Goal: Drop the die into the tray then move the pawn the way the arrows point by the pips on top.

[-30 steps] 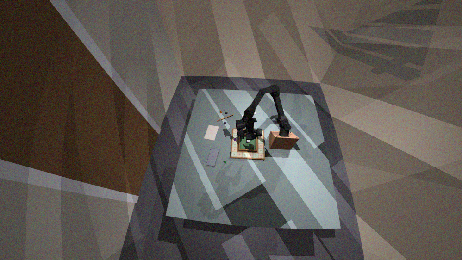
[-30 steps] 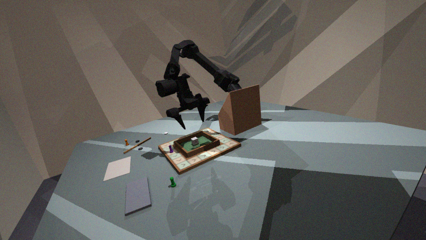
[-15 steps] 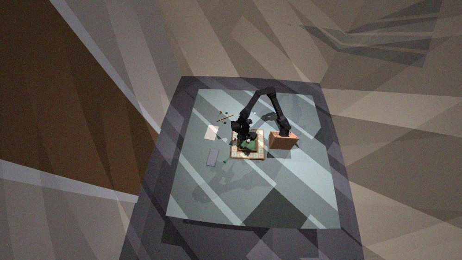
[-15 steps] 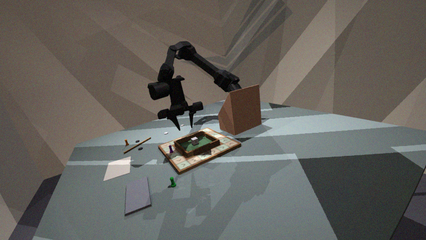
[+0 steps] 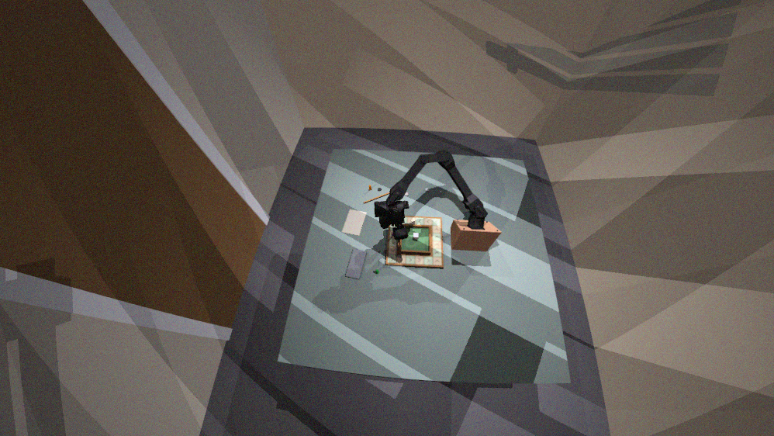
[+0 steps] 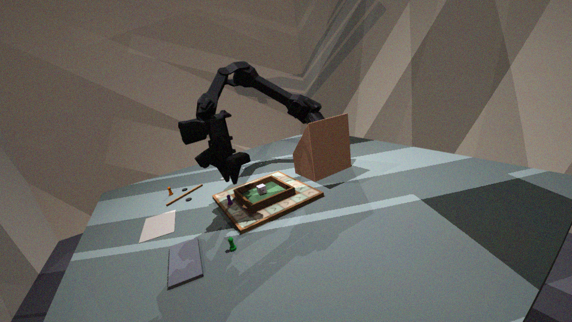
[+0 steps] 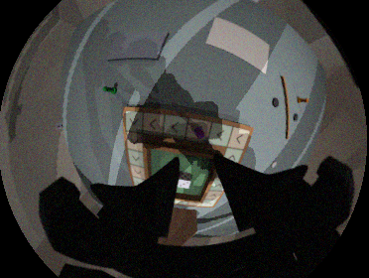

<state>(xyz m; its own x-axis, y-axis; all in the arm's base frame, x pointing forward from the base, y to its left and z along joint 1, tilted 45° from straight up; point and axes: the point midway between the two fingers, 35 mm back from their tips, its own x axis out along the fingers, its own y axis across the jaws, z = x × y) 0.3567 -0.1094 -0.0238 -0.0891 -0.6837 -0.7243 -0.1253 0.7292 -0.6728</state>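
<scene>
The white die [image 5: 415, 235] [image 6: 261, 189] [image 7: 184, 184] lies in the green-floored dice tray [image 5: 422, 247] [image 6: 275, 198] [image 7: 161, 164]; its pips are too small to read. The board [image 6: 279, 213] [image 7: 241, 139] has arrowed squares around the tray. The purple pawn [image 6: 229, 200] [image 7: 198, 131] stands upright on a square of the side away from the arm's base; I cannot make it out in the top view. My gripper [image 6: 231, 181] [image 7: 196, 159] is partly open and empty, pointing down above the board near the pawn. Its shadow covers the pawn's row.
A green pawn [image 5: 376, 271] [image 6: 231, 244] [image 7: 110, 89] and a grey slab [image 5: 355, 263] [image 6: 184, 263] lie off the board. A pale card [image 5: 354, 222] [image 6: 159, 226], a thin stick [image 6: 184, 195] [image 7: 286, 106], an orange pawn [image 6: 169, 191] and dark discs lie beyond. A brown block [image 5: 475, 237] [image 6: 328, 148] stands at the arm's base.
</scene>
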